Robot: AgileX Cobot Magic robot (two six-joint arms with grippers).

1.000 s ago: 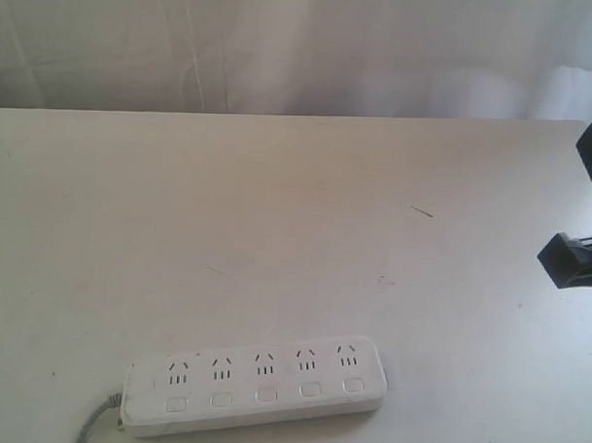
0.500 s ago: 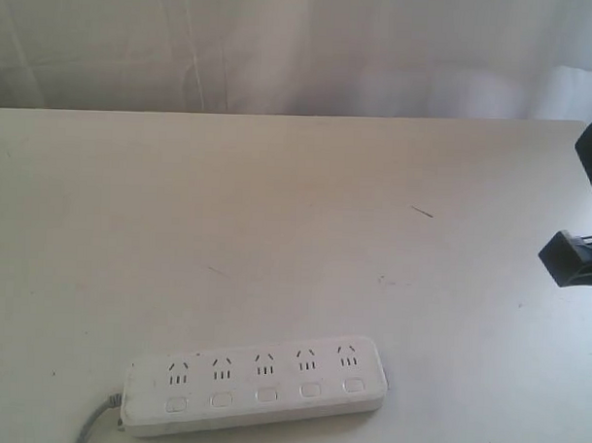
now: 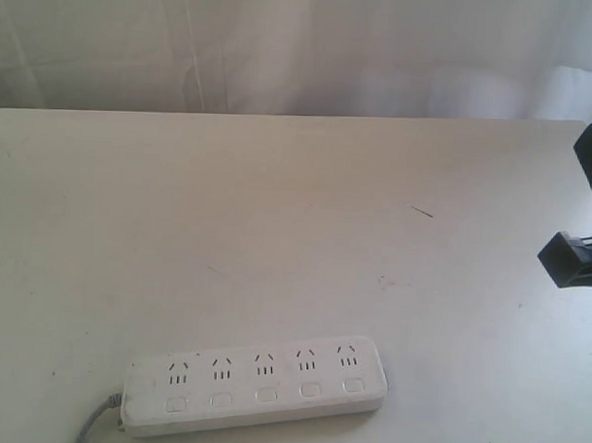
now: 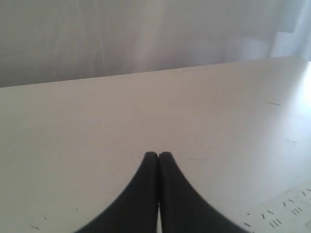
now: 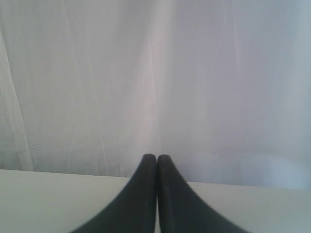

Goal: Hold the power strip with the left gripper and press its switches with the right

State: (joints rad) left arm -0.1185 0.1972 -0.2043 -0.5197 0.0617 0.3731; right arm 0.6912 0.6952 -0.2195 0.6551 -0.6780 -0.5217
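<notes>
The white power strip [image 3: 254, 383] lies flat near the table's front edge in the exterior view, untouched. Its five switches [image 3: 266, 394] run along its near side, each below a socket. The grey cord [image 3: 94, 423] leaves its left end. In the left wrist view my left gripper [image 4: 158, 154] is shut and empty above bare table, and a corner of the power strip [image 4: 286, 216] shows off to one side. My right gripper [image 5: 156, 156] is shut and empty, facing the curtain. Only a black part of the right arm [image 3: 577, 259] shows at the exterior view's right edge, far from the strip.
The pale table [image 3: 277, 221] carries small dark marks [image 3: 422, 211]. A white curtain [image 3: 302, 47] hangs behind its far edge.
</notes>
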